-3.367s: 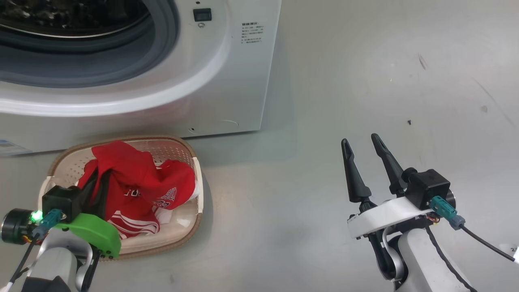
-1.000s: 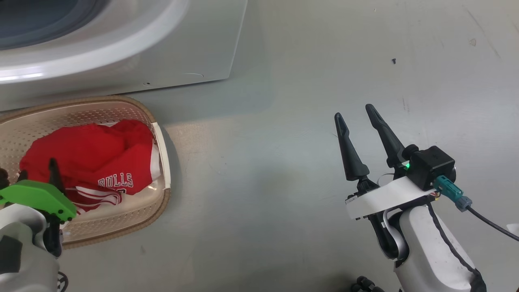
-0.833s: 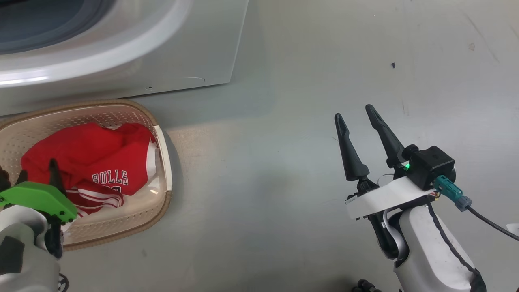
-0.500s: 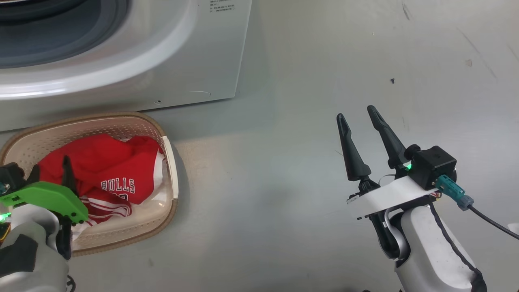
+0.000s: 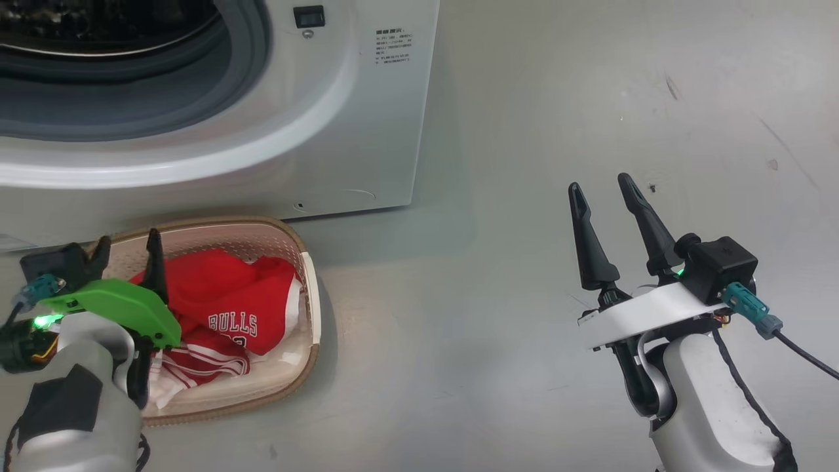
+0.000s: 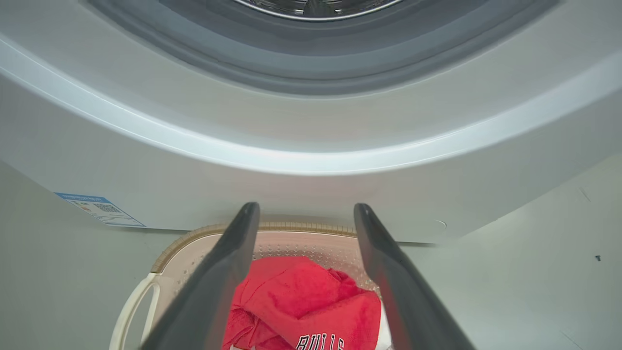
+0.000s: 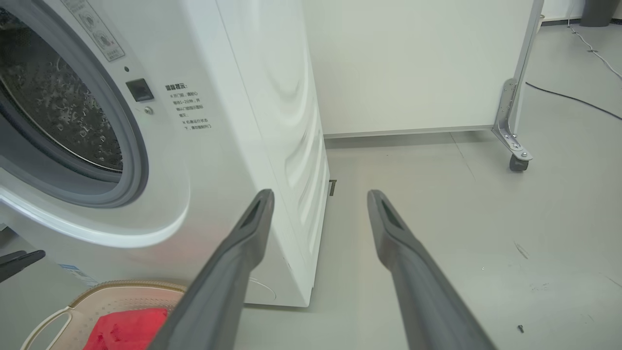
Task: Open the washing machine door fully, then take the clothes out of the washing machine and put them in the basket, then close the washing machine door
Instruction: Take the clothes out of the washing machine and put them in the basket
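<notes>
**Unloading looks done; closing comes next**

The red jersey [image 5: 236, 295], lettered "BULLS", lies in the basket [image 5: 313, 295] on the floor [image 5: 459, 295] just before the washing machine [image 5: 367, 131]. Both tools gape empty: left tool [image 5: 128, 249] above the basket, right tool [image 5: 599, 185] over bare floor. Best now: push the door by its rim, steadily, until it latches. The panel print [image 5: 393, 47] is unreadable.

Left gripper [image 5: 129, 237], lower left: two long dark tapered fingers [image 5: 155, 262], bright green wrist cover [image 5: 118, 305], black camera block [image 5: 56, 262], teal connector [image 5: 39, 286], green LED [image 5: 42, 321] lit.
Right gripper [image 5: 598, 182], lower right: same dark fingers, white wrist plate [image 5: 649, 311], black camera cube [image 5: 718, 262], teal plug [image 5: 747, 308], black cable [image 5: 806, 357].
Forearms [image 5: 704, 400] pale grey-white, black trim.
</notes>
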Robot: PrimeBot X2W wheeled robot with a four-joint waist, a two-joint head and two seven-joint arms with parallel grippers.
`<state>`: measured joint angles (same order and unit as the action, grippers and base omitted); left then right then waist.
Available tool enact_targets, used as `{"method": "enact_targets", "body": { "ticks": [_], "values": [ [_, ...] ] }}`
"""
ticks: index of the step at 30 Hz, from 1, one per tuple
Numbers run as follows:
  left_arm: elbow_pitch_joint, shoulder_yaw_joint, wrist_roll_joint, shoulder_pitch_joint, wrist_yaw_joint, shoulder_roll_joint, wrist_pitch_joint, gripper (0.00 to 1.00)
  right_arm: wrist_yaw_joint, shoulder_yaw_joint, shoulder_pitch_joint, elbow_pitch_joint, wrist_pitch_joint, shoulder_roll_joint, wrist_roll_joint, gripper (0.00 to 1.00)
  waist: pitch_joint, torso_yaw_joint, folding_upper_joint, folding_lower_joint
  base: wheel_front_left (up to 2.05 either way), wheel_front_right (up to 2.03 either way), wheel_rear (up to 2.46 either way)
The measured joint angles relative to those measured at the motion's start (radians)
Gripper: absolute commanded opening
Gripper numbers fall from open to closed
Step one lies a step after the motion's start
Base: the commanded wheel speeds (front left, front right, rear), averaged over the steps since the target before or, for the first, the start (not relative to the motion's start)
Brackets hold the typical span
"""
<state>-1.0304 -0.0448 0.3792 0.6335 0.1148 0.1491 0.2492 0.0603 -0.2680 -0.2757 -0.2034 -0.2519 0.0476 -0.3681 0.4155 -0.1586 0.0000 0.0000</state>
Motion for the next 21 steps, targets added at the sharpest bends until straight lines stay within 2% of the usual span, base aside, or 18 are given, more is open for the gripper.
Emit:
{"method": "enact_targets", "body": {
  "ticks": [12,21],
  "values": [
    [0.246,-0.022,-0.051,-0.069,0.005,-0.034,0.002,1.0,0.0,0.062,0.047,-0.003,0.0,0.001,-0.001,1.0,-0.128,0.073,0.0,0.0,0.0,0.0,0.0],
    [0.397,-0.019,-0.066,-0.153,0.006,-0.037,0.003,1.0,0.009,0.075,0.077,0.01,0.0,0.0,0.0,1.0,-0.202,0.124,0.0,0.0,0.0,0.0,0.0]
  ]
}}
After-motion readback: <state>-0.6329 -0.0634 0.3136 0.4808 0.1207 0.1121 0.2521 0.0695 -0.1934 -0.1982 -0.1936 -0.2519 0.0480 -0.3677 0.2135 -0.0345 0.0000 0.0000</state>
